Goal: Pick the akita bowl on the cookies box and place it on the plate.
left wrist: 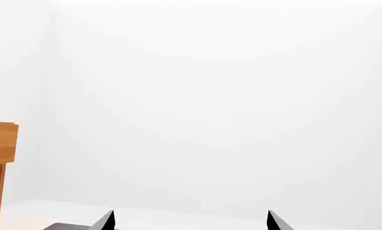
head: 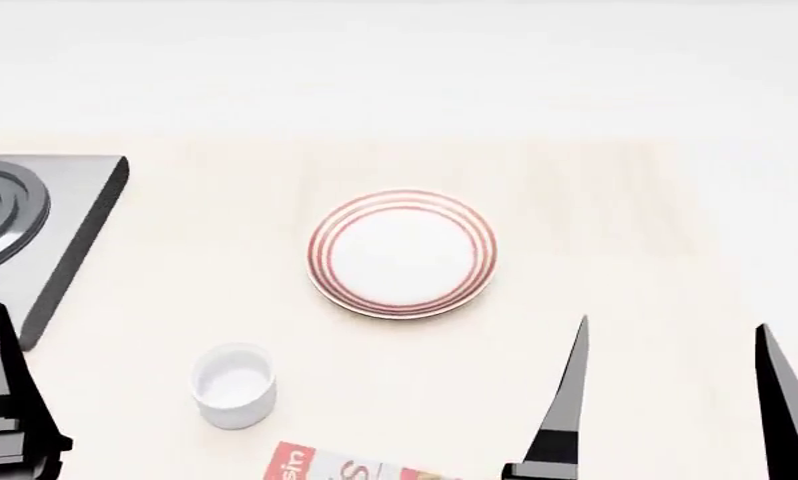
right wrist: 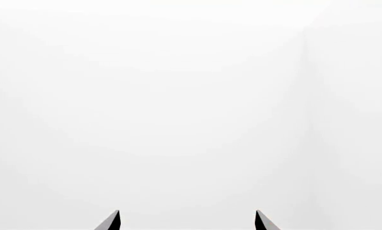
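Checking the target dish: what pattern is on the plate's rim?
Thin red rings on the white plate, clearest in the head view.

a pale wood table (head: 613,200) sits in a plain white room with white walls (left wrist: 210,96) and a white floor (left wrist: 44,211), and a brown wood cabinet (left wrist: 1,158) stands at one side.

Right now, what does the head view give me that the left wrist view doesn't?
Only the head view shows the plate, the white cup, a corner of the cookies box, the stove plate and the right gripper, open. Only the left wrist view shows a wooden cabinet edge with a brass knob. Both show the left gripper; neither shows the akita bowl.
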`<state>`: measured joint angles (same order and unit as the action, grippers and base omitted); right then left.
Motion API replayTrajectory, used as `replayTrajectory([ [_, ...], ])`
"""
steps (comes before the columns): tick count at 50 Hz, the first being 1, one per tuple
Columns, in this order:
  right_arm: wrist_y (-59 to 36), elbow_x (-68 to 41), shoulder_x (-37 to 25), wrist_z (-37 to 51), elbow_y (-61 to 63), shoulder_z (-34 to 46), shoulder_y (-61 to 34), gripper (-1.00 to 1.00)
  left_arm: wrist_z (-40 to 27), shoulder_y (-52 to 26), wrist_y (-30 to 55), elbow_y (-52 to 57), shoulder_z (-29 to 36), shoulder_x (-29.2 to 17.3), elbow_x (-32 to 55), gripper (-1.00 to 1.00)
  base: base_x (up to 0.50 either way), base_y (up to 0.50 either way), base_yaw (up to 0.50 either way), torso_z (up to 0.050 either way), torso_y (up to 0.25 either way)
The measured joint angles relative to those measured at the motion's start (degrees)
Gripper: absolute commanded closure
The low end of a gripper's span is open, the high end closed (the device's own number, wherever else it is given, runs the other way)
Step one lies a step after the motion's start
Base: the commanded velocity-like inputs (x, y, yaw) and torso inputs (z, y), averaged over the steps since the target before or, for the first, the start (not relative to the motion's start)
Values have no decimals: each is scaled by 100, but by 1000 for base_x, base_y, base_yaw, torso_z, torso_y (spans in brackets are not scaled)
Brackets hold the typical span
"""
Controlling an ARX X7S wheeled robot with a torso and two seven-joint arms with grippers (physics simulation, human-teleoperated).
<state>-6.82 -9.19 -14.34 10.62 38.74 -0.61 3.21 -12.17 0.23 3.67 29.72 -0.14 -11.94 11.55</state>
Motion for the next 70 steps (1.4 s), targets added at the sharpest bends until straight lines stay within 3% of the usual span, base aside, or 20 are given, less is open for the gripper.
replayTrajectory([
  [15,48,9,-43,41,-56,42,9,-100,-45,2,-1,11,60,-42,24,-100,3,-260,0,0,0],
  [37,289,186,-176,-17,-117,271,113,-100,-94,34,-95,-6,87,-111,91,-100,500,-1,0,1,0],
  [70,171,-73,-245,79,-116,270,64,-100,-11,23,-108,48,-37,-266,767,-100,50,0,0,50,0],
])
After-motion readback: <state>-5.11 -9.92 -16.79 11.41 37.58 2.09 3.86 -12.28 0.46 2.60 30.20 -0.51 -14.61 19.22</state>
